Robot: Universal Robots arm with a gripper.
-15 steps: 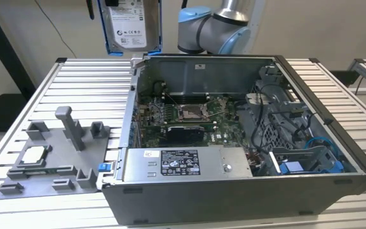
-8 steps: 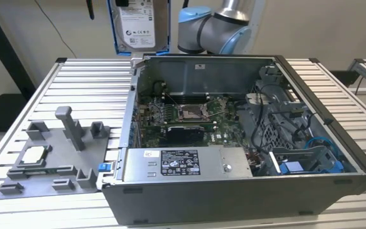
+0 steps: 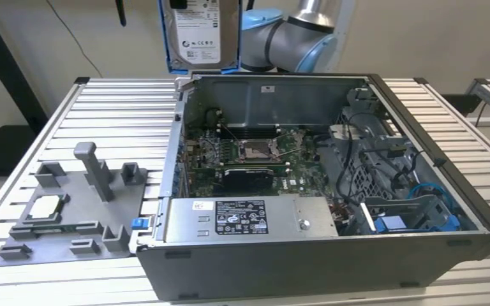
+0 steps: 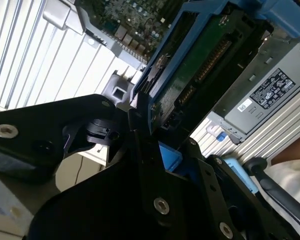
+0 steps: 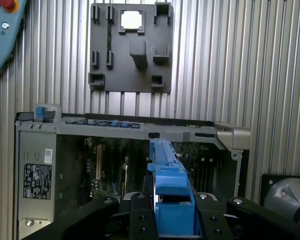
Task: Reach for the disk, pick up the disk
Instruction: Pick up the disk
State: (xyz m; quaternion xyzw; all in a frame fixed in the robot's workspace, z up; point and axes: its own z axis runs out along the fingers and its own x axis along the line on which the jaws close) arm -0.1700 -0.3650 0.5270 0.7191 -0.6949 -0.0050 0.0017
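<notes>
The disk (image 3: 201, 32) hangs upright high above the back edge of the open computer case, its silver face with the white label toward the exterior view and its blue bracket along the edges. In the second wrist view I see its green circuit-board side (image 4: 200, 70) and blue frame reaching out of my gripper (image 4: 150, 125). The black fingers (image 4: 140, 135) are clamped on the disk's upper end. In the first wrist view the disk's blue bracket edge (image 5: 169, 175) stands between the black fingers of my gripper (image 5: 172, 205), shut on it.
Below stands the open computer case (image 3: 449, 172) with motherboard, cables and a grey power supply box (image 3: 245, 217). A grey fixture plate (image 3: 66, 210) with a silver chip lies on the slatted table (image 3: 117, 115) at the exterior view's left. A teach pendant (image 5: 2, 30) rests on the table.
</notes>
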